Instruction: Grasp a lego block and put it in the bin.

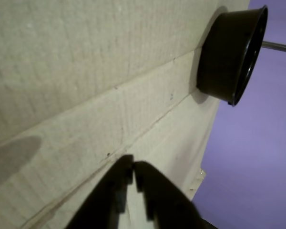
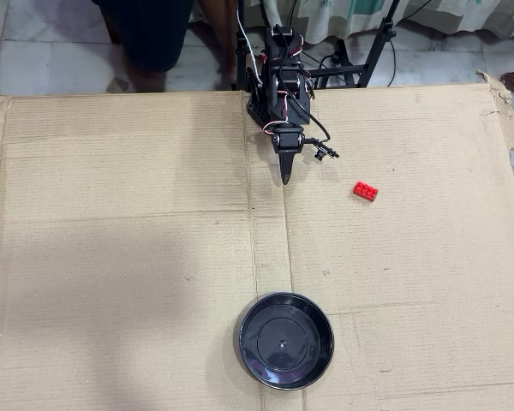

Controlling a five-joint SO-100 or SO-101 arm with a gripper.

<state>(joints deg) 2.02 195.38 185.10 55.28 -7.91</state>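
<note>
The red lego block (image 2: 365, 191) lies on the cardboard sheet (image 2: 120, 257), to the right of my arm in the overhead view. It is out of the wrist view. The black bin (image 2: 286, 340) sits near the bottom centre in the overhead view and at the top right in the wrist view (image 1: 231, 55); it holds nothing. My gripper (image 2: 285, 178) hangs just in front of the arm's base, well left of the block and far from the bin. In the wrist view its two dark fingers (image 1: 133, 172) are closed together and hold nothing.
The cardboard has folds and seams running across it (image 2: 253, 248). A person's legs (image 2: 154, 38) and tripod legs (image 2: 373, 43) stand beyond the far edge. A purple surface (image 1: 257, 157) shows past the cardboard's edge in the wrist view.
</note>
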